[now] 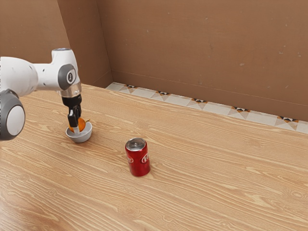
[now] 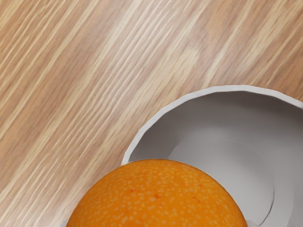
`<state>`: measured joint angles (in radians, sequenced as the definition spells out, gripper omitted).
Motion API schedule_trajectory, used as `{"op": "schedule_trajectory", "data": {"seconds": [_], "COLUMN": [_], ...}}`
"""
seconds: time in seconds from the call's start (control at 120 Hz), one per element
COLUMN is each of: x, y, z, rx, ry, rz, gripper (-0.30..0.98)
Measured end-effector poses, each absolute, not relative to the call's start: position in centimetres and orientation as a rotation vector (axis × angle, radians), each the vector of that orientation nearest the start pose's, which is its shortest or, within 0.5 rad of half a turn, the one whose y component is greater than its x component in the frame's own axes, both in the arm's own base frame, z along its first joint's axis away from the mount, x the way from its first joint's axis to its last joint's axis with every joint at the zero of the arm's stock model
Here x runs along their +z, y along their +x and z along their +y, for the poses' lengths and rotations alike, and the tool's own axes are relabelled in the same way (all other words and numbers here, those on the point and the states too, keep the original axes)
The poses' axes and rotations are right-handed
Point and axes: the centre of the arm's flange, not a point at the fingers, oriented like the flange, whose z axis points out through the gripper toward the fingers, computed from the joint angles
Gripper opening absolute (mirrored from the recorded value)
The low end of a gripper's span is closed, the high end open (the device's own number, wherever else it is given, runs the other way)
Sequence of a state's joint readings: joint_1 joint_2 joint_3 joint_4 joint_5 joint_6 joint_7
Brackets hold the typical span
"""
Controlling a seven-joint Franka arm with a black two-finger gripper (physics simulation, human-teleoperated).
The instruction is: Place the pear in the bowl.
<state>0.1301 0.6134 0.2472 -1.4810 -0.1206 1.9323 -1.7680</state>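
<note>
My gripper [image 1: 77, 128] is over the grey bowl [image 1: 81, 138] in the exterior view, pointing down and shut on the orange pear [image 1: 82, 124]. The pear's stem points toward the exterior view's right, and its lower part is hidden behind the bowl's rim and a finger. In the wrist view the speckled pear [image 2: 158, 196] is close under my hand, a sliver of pale fingertip at either side. It overlaps the rim of the bowl [image 2: 220, 142] there, and the bare inside of the bowl shows beside it. Whether pear and bowl touch, I cannot tell.
A red soda can [image 1: 138, 158] stands upright on the wooden table [image 1: 207, 168], off to the exterior view's right of the bowl. Beyond the table's far edge are a strip of patterned tiles [image 1: 197, 103] and a brown wall [image 1: 202, 53].
</note>
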Motion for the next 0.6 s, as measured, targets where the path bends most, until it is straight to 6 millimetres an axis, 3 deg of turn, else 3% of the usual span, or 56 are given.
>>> {"op": "schedule_trajectory", "data": {"seconds": [0.125,0.342,0.6], "x": [30.3,30.6,30.6], "y": [66.0,66.7,67.3], "z": [22.3,23.1,23.1], "rx": [-0.136,-0.074,-0.013], "ry": [1.552,1.555,1.566], "rz": [2.866,2.835,2.797], "gripper": [0.31,0.32,0.57]}}
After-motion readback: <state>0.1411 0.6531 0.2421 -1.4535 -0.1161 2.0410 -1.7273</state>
